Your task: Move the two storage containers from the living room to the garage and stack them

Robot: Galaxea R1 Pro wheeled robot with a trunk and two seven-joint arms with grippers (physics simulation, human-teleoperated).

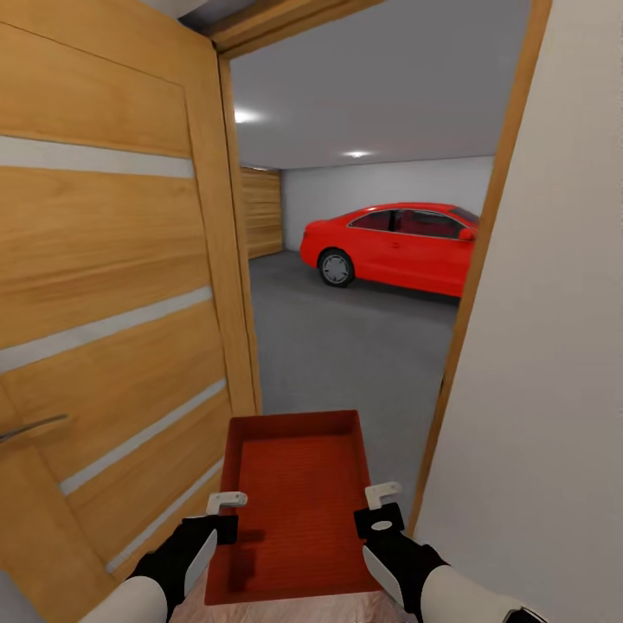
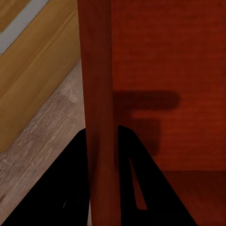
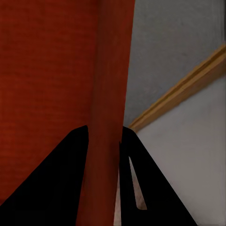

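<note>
Through the doorway at twelve o'clock lies the garage (image 1: 381, 130), its grey floor (image 1: 346, 346) bare before a red car (image 1: 394, 245) at one o'clock. I carry one storage container (image 1: 294, 506) level at six o'clock, my left gripper (image 1: 227, 510) clamped on its nine o'clock wall and my right gripper (image 1: 381, 506) clamped on its three o'clock wall.

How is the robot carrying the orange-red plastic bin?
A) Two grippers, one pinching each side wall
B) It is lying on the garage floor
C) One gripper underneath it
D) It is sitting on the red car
A: the left gripper and right gripper each clamp a side wall of the orange-red rectangular plastic bin, held in the doorway.
</note>
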